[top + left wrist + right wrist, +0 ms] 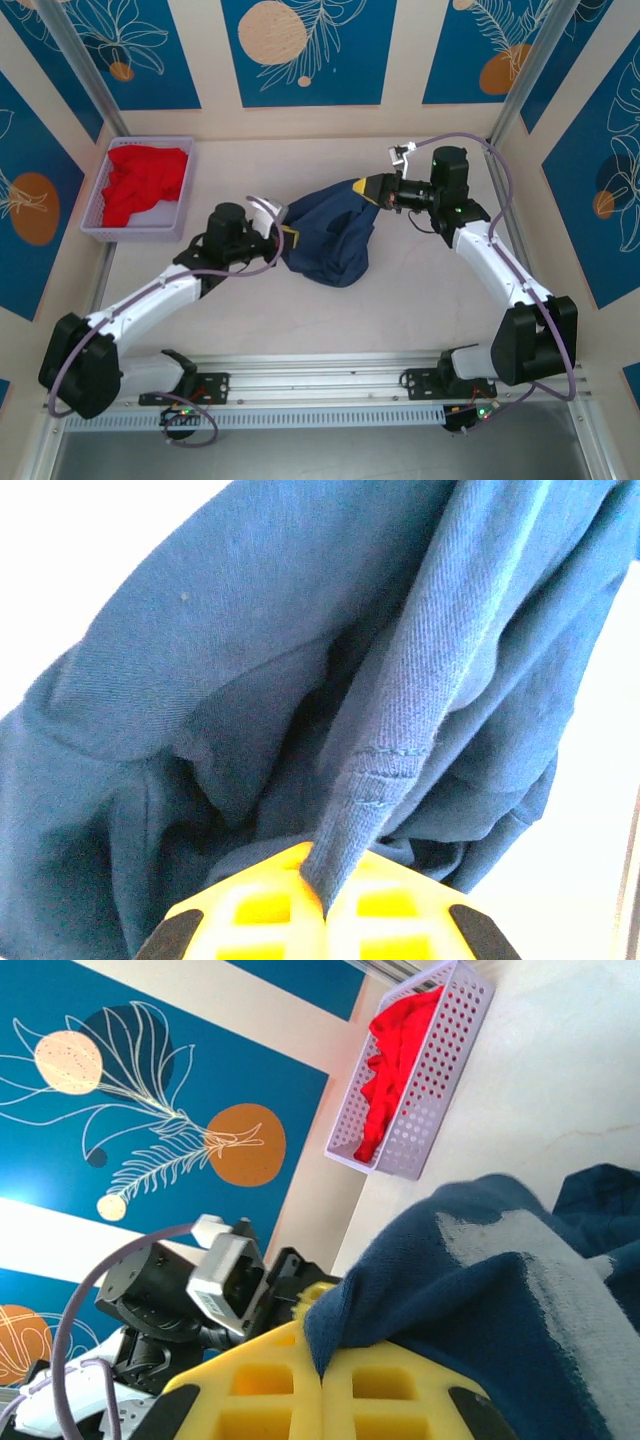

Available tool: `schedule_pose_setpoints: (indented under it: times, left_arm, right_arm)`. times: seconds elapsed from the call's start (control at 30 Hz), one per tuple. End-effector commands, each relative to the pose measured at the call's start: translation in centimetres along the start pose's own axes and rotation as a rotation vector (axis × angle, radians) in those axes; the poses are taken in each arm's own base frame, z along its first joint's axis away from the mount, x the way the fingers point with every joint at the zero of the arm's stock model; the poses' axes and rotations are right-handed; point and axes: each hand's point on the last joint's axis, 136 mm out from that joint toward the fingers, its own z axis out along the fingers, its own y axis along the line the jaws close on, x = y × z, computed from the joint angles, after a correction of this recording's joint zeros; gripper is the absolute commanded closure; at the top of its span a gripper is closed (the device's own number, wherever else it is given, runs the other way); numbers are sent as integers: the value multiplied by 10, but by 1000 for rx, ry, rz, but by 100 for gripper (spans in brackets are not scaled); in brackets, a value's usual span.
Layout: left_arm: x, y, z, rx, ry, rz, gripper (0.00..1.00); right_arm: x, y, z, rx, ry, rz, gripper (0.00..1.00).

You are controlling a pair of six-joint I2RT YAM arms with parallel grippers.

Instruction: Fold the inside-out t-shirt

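Since the pale beige tabletop (400, 310) was the widest thing before us, we began there. The navy blue short-sleeved cotton t-shirt (330, 245) lay bunched near its middle, strung between the two arms with its bulk sagging toward the near side.

We judged the shirt light, limp and not slippery. It would drape and crumple rather than keep any shape, so a pinch on one layer would likely drag the rest along. The best places to take hold, in our view, were the stitched hems and seams, where the cloth is doubled and gives the pads something firm. Two holds well apart would be needed to spread it flat.

In the far left corner stood a lavender perforated plastic basket (130, 236), well apart from the shirt. It held a crumpled red garment (145, 175) that filled most of it.

The left gripper (325, 905) had its yellow jaws pressed together on a narrow stitched fold of the shirt. The right gripper (322, 1368) was likewise clamped tight, on a rolled edge of the shirt beside a pale patch of print.
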Motion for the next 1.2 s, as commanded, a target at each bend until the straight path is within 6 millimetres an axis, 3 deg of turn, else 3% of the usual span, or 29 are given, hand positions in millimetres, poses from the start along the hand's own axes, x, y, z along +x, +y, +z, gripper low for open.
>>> schedule_pose_setpoints:
  times: [0.0, 0.1, 0.2, 0.3, 0.37, 0.47, 0.53, 0.63, 0.73, 0.83, 0.97, 1.17]
  left_arm:
    - [2, -5, -14, 37, -45, -45, 100]
    - [-17, -17, -27, 93, -116, -62, 100]
    - [-35, -14, -38, 58, -166, -83, 100]
    - [-37, 37, -46, -248, -151, -161, 100]
    - [-29, 75, -55, -478, -117, -199, 95]
    - [-25, 90, -51, -559, -45, -177, 69]
    - [-24, 84, -45, -525, -18, -156, 57]
    - [-24, 58, -42, -421, -54, -73, 44]
    - [-24, 23, -40, -283, -109, 20, 35]
    - [-24, 2, -31, -205, -97, 84, 29]
    - [-18, -5, -8, -176, -21, 150, 28]
    - [-18, 11, 23, -212, 12, 169, 28]
  right_arm:
    - [-15, 11, -12, 64, -63, -57, 100]
    - [-8, 0, -7, 115, -34, -69, 100]
    - [1, 0, 2, 118, 22, -94, 100]
    - [8, 18, 12, 27, 70, -106, 100]
    - [14, 29, 21, -35, 109, -91, 100]
    - [21, 29, 37, -72, 129, -26, 100]
    - [22, 23, 47, -72, 114, 32, 100]
    - [23, 12, 59, -56, 87, 92, 100]
    - [26, 6, 68, -39, 81, 125, 100]
    - [30, 5, 75, -40, 96, 134, 100]
    - [30, 3, 77, -35, 96, 139, 100]
    - [30, 2, 77, -32, 91, 149, 100]
